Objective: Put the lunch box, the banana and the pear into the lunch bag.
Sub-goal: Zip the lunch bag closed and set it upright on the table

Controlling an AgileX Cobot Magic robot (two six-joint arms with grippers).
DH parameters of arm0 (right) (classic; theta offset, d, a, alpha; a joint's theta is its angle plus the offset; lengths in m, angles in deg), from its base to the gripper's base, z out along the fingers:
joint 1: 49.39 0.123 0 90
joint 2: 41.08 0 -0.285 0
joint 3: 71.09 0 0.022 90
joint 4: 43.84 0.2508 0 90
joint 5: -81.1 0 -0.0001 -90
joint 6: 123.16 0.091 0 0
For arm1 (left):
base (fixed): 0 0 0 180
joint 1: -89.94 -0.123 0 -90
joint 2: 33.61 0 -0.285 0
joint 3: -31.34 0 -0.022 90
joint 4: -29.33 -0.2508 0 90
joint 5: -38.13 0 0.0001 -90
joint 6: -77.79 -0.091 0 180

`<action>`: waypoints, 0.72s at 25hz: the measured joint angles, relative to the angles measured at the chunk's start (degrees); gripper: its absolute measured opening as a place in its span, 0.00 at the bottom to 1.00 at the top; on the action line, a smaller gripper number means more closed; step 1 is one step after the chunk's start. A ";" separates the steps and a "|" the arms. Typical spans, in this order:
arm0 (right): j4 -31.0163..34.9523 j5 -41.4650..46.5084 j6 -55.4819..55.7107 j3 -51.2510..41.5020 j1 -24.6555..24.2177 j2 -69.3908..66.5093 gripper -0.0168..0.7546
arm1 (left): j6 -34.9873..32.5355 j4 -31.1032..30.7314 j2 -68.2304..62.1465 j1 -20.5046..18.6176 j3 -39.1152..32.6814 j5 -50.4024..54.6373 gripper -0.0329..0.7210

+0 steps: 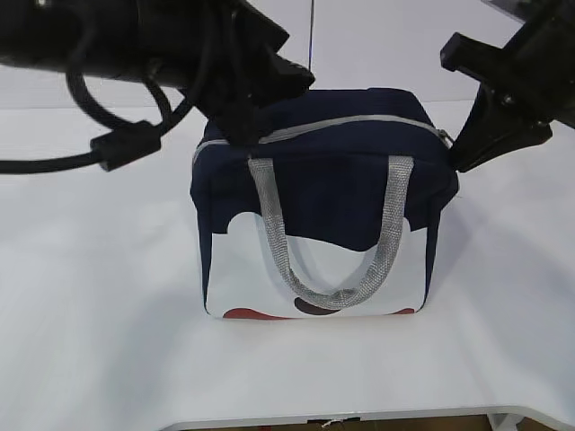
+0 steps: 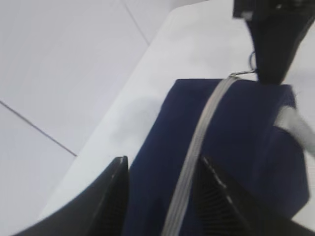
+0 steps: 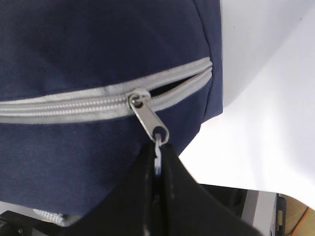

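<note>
The navy lunch bag [image 1: 323, 180] stands upright in the middle of the white table, its grey zipper [image 1: 359, 121] almost fully closed, with a short gap at the right end [image 3: 182, 86]. My right gripper [image 3: 157, 147] is shut on the zipper's ring pull [image 3: 158, 140] at the bag's top right corner [image 1: 446, 139]. My left gripper [image 2: 163, 162] is open over the bag's top left end [image 1: 238, 135], with nothing between its fingers. The lunch box, the banana and the pear are out of view.
The grey webbing handle [image 1: 332, 269] hangs down the bag's front panel. White table [image 1: 90, 287] stretches on both sides of the bag, with its front edge [image 1: 359, 417] near the bottom. A pale wall stands behind.
</note>
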 joint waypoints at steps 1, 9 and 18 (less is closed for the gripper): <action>0.00 0.00 -0.37 0.00 0.00 0.00 0.05 | 0.00 0.55 -0.66 0.00 2.03 3.10 0.48; 0.00 0.00 -1.60 0.00 0.00 0.00 0.05 | -21.82 20.97 -7.47 0.00 17.76 28.11 0.48; 0.09 0.00 -1.74 0.00 0.00 0.00 0.05 | -33.28 18.21 -13.11 -0.12 19.47 35.50 0.48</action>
